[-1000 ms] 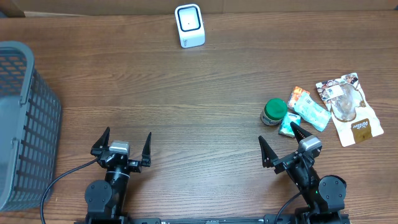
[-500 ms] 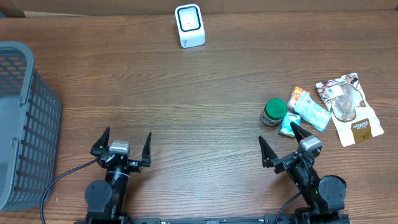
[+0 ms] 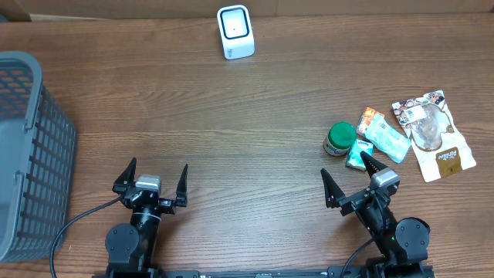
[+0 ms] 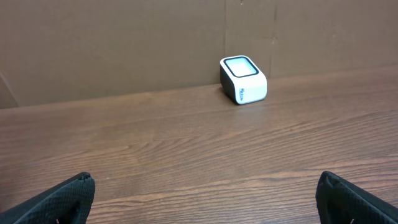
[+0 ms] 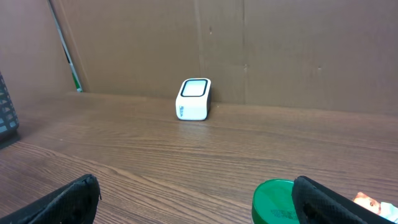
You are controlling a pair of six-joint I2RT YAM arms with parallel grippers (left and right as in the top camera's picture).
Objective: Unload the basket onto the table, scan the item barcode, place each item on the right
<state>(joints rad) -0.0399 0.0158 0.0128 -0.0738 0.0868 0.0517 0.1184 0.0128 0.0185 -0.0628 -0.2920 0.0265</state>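
Observation:
A white barcode scanner (image 3: pixel 235 32) stands at the far edge of the table, also seen as the scanner (image 4: pixel 243 79) in the left wrist view and the scanner (image 5: pixel 194 98) in the right wrist view. Items lie in a cluster at the right: a green-lidded jar (image 3: pixel 339 139), a small teal packet (image 3: pixel 357 155), an orange packet (image 3: pixel 371 120), a light teal pouch (image 3: pixel 385 141) and a clear snack bag (image 3: pixel 432 133). My left gripper (image 3: pixel 153 181) is open over bare wood near the front. My right gripper (image 3: pixel 344 177) is open just short of the jar (image 5: pixel 278 201), holding nothing.
A grey plastic basket (image 3: pixel 27 154) fills the left edge of the table. A brown cardboard wall (image 4: pixel 124 43) rises behind the scanner. Bare wooden tabletop (image 3: pixel 231 131) lies between the grippers and the scanner.

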